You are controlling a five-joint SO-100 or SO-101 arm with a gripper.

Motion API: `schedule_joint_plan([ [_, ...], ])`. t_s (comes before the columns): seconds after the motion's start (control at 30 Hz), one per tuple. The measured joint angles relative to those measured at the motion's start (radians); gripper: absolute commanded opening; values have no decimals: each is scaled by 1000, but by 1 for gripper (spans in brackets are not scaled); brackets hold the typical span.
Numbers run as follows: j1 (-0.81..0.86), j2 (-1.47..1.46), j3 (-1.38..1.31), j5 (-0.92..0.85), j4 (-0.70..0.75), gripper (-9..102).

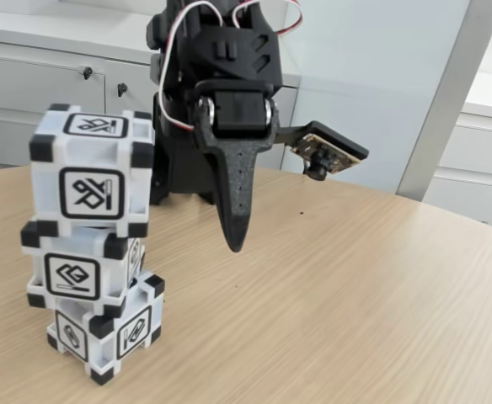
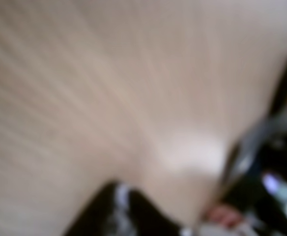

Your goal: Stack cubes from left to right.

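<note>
Fixed view: three white plastic cubes with black corner blocks (image 1: 90,244) stacked crookedly on the light wooden table (image 1: 355,303), black gripper (image 1: 234,240) alongside, empty, fingers together. Wrist view: blurred tabletop and dark shapes, jaw state unreadable.

Round wooden table (image 1: 381,286); white cabinets (image 1: 52,84) behind; bright daylight.

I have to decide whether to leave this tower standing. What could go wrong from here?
1. The bottom cube sits turned against the middle cube, which overhangs it, so the stack may topple.
2. The claw hangs close beside the top cube; a sideways swing could knock it off.
</note>
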Motion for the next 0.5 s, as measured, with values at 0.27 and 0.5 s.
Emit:
schedule_joint_plan([
  [0.27, -2, 0, 0, -29, 0, 0],
  [0.5, -2, 0, 0, -29, 0, 0],
])
